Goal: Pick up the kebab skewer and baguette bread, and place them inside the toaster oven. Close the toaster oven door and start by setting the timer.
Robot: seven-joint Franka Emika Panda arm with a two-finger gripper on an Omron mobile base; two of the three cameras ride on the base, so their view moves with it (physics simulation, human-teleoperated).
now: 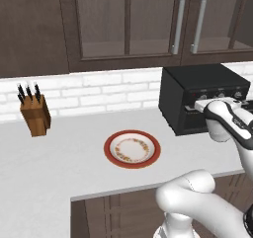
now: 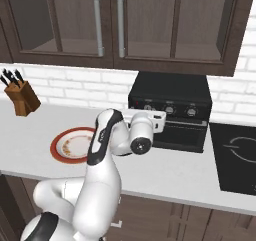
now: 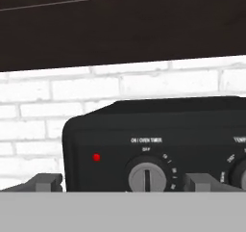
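Counter [image 1: 59,173]: long and pale, carrying the oven, a plate and a knife block.
Oven [image 2: 170,110]: black box against the brick wall at the counter's right end; its door [image 2: 177,132] looks shut from the right base view.
Arm: raised in front of the oven's knob row, hand level with the controls.
Plate [image 1: 132,149]: red-rimmed, left of the oven and well apart from it, with nothing lying on it.
Knife block [image 1: 35,114]: far left, by the wall.
Skewer and bread: not on the plate or the counter; I judge they are already inside the oven, though I cannot see in.
Claw [image 3: 122,183]: jaws spread fully wide, holding nothing, one tip to each side of the timer knob [image 3: 146,178].
Knob: pointer at OFF, red lamp [image 3: 96,157] to its left.
Step in hand: setting the timer, the last part of the job.
Next move: ease forward until the tips flank the knob, close on it, then twist it off OFF.
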